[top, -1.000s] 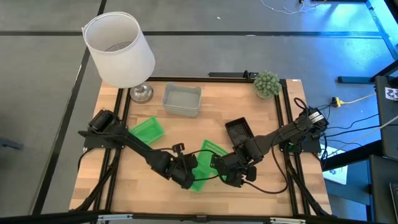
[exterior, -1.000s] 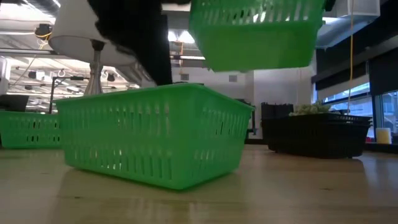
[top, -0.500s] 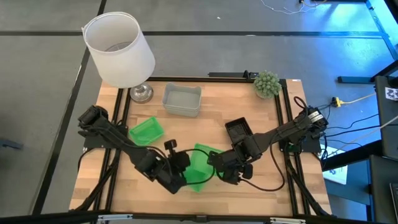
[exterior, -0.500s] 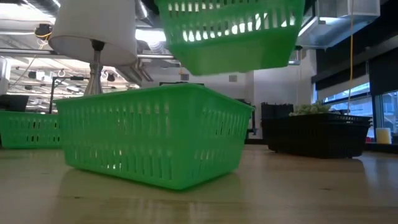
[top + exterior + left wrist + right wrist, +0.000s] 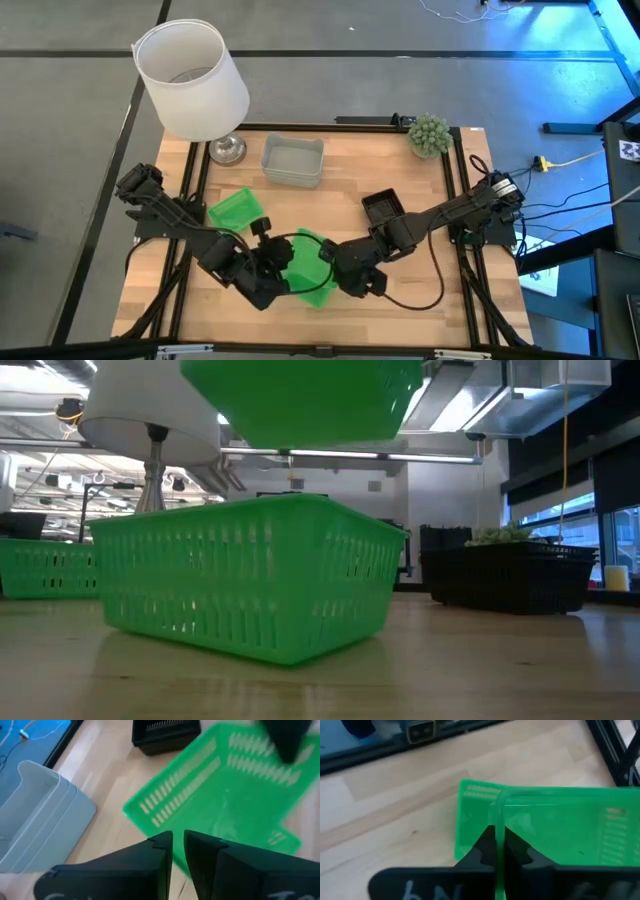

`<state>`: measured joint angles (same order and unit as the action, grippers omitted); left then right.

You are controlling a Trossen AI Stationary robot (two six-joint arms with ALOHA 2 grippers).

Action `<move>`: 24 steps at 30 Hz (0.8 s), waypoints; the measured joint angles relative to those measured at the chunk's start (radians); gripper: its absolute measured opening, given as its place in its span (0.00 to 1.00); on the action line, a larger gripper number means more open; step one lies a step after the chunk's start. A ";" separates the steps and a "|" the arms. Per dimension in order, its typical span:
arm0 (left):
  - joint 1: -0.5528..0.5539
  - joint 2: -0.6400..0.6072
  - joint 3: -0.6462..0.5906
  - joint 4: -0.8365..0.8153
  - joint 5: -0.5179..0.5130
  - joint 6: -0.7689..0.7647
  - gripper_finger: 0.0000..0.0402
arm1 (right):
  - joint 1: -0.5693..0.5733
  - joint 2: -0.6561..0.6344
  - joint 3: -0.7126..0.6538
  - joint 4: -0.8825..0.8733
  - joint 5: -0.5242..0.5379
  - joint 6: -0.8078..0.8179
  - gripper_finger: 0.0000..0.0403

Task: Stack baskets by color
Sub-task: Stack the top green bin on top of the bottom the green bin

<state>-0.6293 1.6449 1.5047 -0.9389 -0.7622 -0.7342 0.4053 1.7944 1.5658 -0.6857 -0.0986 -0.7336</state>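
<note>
Two green baskets are at the table's near middle. One (image 5: 250, 575) rests flat on the wood. The other (image 5: 300, 400) hangs above it, with my right gripper (image 5: 498, 832) shut on it. My left gripper (image 5: 178, 842) hovers just left of them (image 5: 275, 268); its fingers stand a narrow slit apart with nothing seen between them. A third green basket (image 5: 235, 210) sits left of centre. Black baskets (image 5: 383, 210) stand right of centre and grey-white ones (image 5: 293, 160) at the far middle. My right gripper pinches one side wall of the raised green basket (image 5: 498, 812) just below its rim, one finger inside and one outside. The fingers come slanting down from the table's right. The basket is lifted clear, roughly level, above the resting green basket.
A lamp with a large white shade (image 5: 190, 80) stands at the far left corner and a fuzzy plant ball (image 5: 428, 133) at the far right. Black frame rails run along the table's left and right edges. Bare wood shows at the near left and near right.
My right gripper has carried the raised green basket toward the table's left, over the resting one, tipping as it went. My left gripper has risen from the resting basket's rim and drawn back toward the left edge. The resting basket has stayed put.
</note>
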 joint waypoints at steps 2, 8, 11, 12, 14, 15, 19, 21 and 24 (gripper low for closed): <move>-0.010 -0.025 0.000 -0.002 -0.008 0.000 0.10 | -0.006 0.022 0.000 0.019 0.001 0.022 0.00; -0.038 -0.103 0.000 -0.067 -0.023 0.000 0.10 | -0.015 0.106 0.000 0.061 0.001 0.075 0.00; -0.051 -0.146 0.000 -0.097 -0.055 -0.021 0.10 | -0.015 0.146 0.000 0.078 0.001 0.103 0.00; -0.054 -0.158 0.000 -0.111 -0.063 -0.023 0.10 | -0.015 0.156 0.000 0.084 0.000 0.118 0.00; -0.062 -0.179 0.000 -0.128 -0.067 -0.024 0.10 | -0.015 0.180 0.000 0.102 0.001 0.144 0.00; -0.065 -0.190 0.000 -0.135 -0.069 -0.024 0.10 | -0.015 0.191 0.000 0.104 0.003 0.158 0.00; -0.068 -0.211 0.001 -0.142 -0.096 -0.024 0.10 | -0.015 0.213 0.000 0.130 0.004 0.202 0.00; -0.067 -0.216 0.001 -0.147 -0.098 -0.023 0.10 | -0.015 0.217 0.000 0.130 0.004 0.206 0.00; -0.067 -0.219 0.001 -0.153 -0.098 -0.022 0.10 | -0.014 0.218 0.002 0.129 0.004 0.201 0.00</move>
<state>-0.6968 1.4258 1.5055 -1.0920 -0.8604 -0.7566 0.3916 2.0129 1.5673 -0.5567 -0.0944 -0.5325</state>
